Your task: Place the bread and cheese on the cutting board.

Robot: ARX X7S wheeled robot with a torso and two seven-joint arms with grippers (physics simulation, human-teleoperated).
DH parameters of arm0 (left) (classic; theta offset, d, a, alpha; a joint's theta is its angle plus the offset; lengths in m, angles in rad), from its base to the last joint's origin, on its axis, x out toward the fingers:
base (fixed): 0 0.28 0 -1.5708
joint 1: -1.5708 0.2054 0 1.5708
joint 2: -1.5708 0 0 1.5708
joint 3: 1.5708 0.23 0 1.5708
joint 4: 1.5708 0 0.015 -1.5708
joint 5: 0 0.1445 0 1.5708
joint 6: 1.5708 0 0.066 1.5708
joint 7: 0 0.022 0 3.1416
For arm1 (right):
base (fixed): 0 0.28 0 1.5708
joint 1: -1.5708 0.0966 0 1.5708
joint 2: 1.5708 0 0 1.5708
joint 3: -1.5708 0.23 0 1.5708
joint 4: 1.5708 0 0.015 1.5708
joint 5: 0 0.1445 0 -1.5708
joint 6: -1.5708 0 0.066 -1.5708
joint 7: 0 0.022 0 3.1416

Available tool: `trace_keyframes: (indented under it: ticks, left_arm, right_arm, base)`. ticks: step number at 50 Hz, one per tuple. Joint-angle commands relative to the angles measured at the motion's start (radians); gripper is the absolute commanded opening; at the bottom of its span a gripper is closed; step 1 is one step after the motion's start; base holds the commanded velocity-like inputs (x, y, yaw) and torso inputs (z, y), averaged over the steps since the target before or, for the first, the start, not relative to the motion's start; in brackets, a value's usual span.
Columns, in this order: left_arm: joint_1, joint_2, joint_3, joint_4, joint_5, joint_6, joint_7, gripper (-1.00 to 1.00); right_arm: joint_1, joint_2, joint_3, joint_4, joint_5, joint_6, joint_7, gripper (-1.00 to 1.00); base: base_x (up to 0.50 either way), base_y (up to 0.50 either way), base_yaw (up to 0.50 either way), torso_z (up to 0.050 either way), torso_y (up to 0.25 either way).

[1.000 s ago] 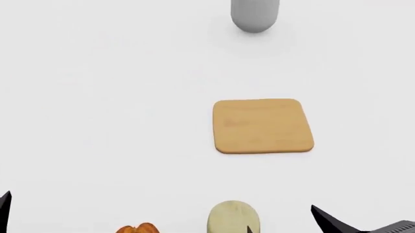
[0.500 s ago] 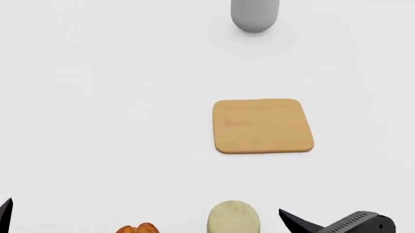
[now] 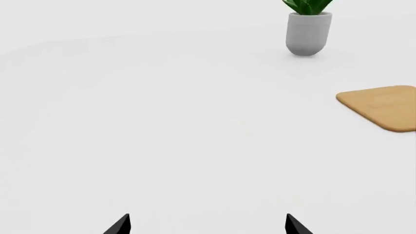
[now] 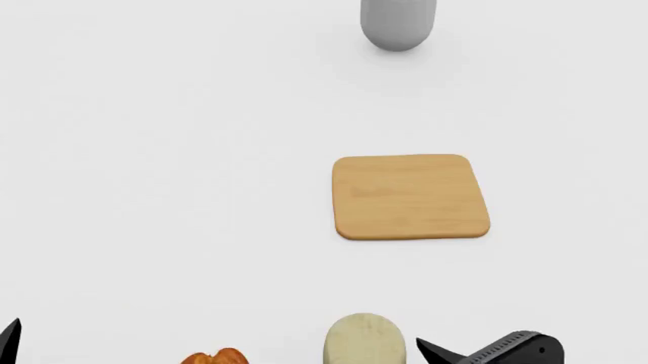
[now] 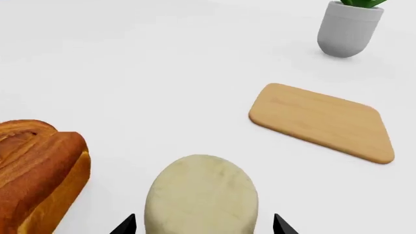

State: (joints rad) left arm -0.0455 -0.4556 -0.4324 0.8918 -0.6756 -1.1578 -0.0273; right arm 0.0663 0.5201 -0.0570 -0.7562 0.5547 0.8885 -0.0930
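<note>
Head view clips the bread to a sliver of crust; my right wrist view shows its side and the green plant in the grey pot. My right gripper is spread wide, tips either side of the cheese, contact unclear. My left gripper is also wide, holding nothing. The cutting board lies bare, well apart from both foods.

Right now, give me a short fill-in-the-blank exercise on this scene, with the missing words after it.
1. Nothing lies on the cutting board; it is ____.
2. The right gripper has its open fingertips either side of the ____.
3. The bread stands beside the cheese, not ____ it.
4. The grey pot holds a green ____.

Missing words: bare; cheese; touching; plant
</note>
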Motion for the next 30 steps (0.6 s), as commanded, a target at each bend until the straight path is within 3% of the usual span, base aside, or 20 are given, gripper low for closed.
trace_keyframes:
  ticks: [1,24,25,30]
  left_arm:
    - [0.023,0.016,-0.021,0.004,0.026,0.022,0.018,1.0]
    - [0.071,0.021,0.018,-0.022,0.056,0.087,0.021,1.0]
    - [0.07,0.02,0.018,-0.023,0.056,0.088,0.021,1.0]
    - [0.058,0.012,0.009,-0.016,0.044,0.072,0.015,1.0]
  right_arm:
    - [0.006,-0.02,-0.051,0.056,-0.098,-0.041,-0.024,1.0]
    - [0.02,-0.038,-0.086,0.139,-0.117,-0.091,-0.036,1.0]
    - [0.016,-0.037,-0.084,0.136,-0.12,-0.098,-0.034,-1.0]
    - [0.013,-0.032,-0.055,0.101,-0.099,-0.084,-0.025,-1.0]
  base:
    - [0.0,0.0,0.0,0.0,0.0]
    - [0.0,0.0,0.0,0.0,0.0]
    - [0.0,0.0,0.0,0.0,0.0]
    - [0.0,0.0,0.0,0.0,0.0]
